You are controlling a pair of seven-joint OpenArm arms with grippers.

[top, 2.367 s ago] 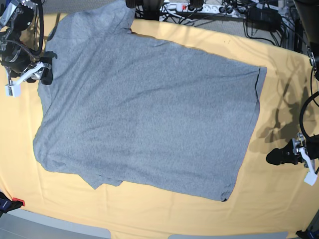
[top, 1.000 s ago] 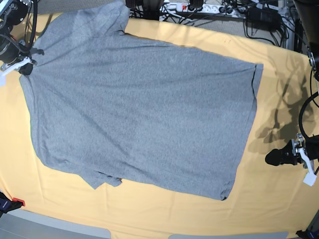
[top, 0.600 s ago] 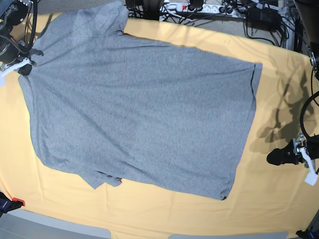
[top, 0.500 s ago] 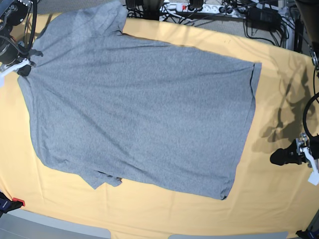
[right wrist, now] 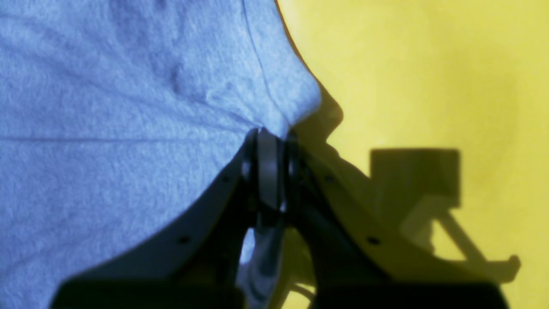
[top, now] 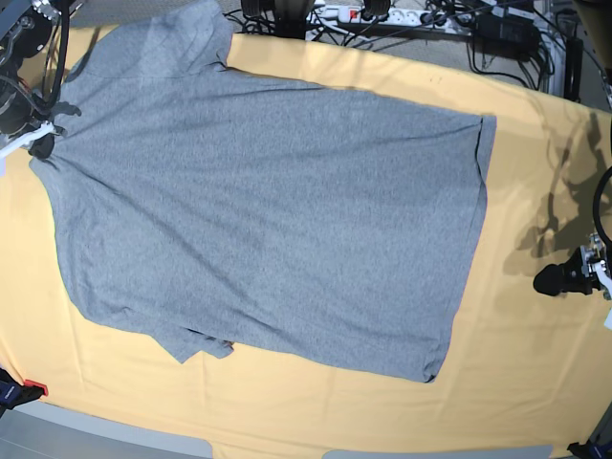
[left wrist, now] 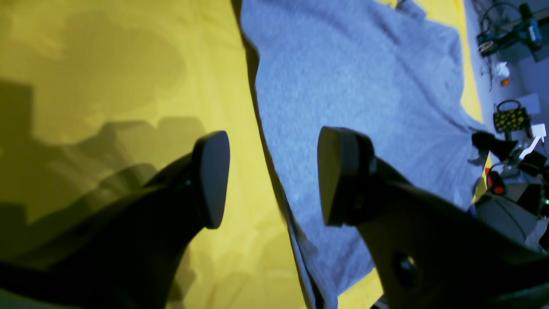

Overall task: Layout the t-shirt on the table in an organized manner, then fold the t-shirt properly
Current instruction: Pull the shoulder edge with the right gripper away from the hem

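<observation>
The t-shirt (top: 268, 210) is heather grey — a fine salt-and-pepper fleck, plain on the side facing up, with a darker line along the hem. In both wrist views it reads bluish (a cast of those cameras). The worktop (top: 535, 373) is covered in pale yellow-orange cloth, a stronger yellow in the wrist views, with dull olive shadows. The left end effector (left wrist: 274, 180) has black fingers; the right end effector (right wrist: 268, 171) is black too — with a white clip.
</observation>
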